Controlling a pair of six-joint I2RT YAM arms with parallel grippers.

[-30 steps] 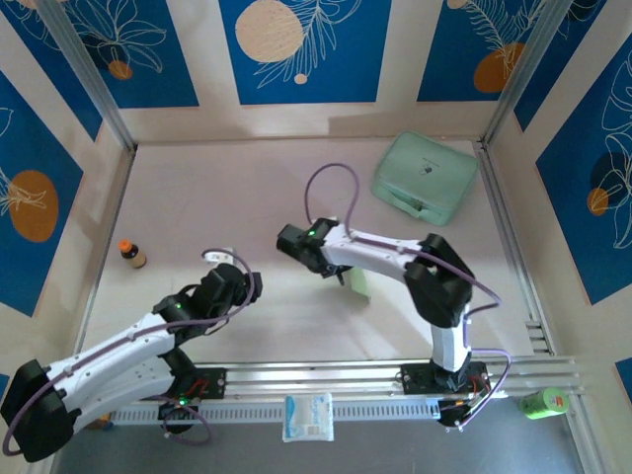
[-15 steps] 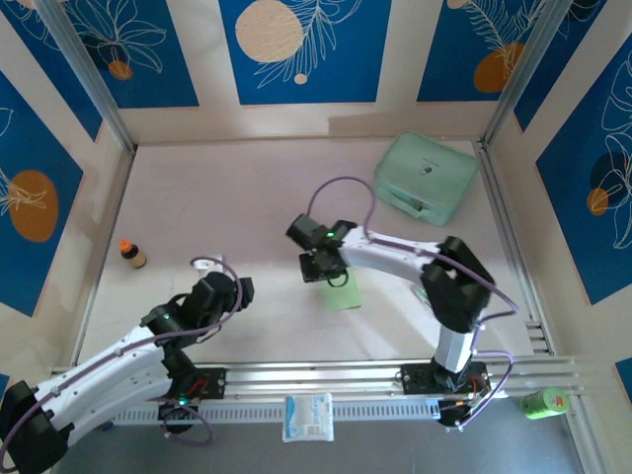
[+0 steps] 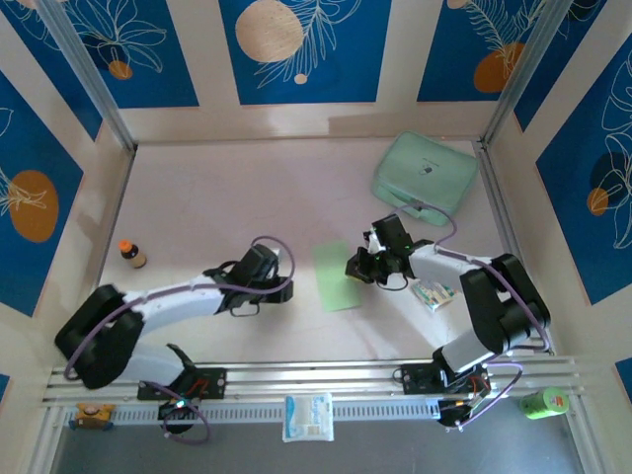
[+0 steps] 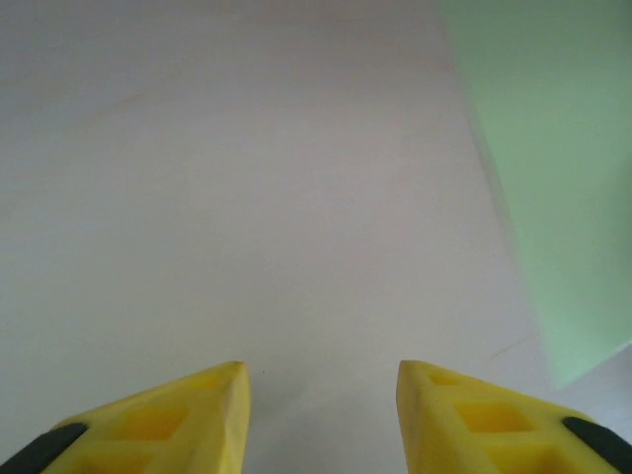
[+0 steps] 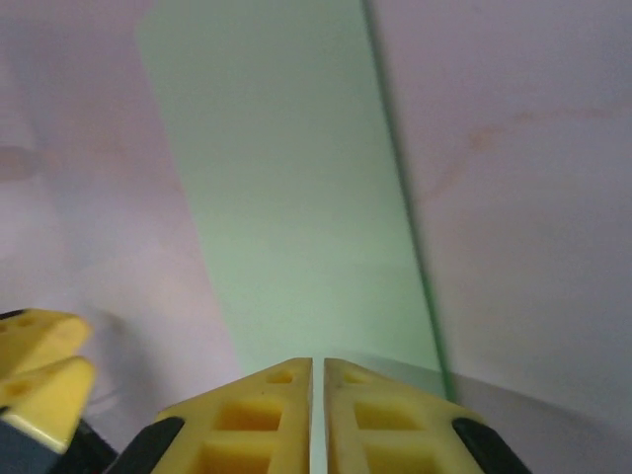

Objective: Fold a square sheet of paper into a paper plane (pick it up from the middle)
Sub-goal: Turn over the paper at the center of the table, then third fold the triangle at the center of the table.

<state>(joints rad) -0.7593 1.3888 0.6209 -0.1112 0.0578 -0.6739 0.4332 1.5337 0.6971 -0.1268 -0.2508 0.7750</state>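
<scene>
Found flimsy, light square sheet of paper [image 5: 286,197] just ahead of clenched right claw [image 5: 318,363]; left claw [image 4: 321,368] released, empty; wanted mid-sheet pinch.

Bright, even light; the square sheet of paper [image 4: 553,178] looks blurred.

Top view: we look down from above and behind the arm bases, whole bench [image 3: 217,197] in frame. Both wrist views: we sit low, very close to the bench, facing down at it. All three share the paper [image 3: 338,276]: paper [image 4: 553,178] at frame right in left wrist, paper [image 5: 296,197] centre in right wrist.
</scene>
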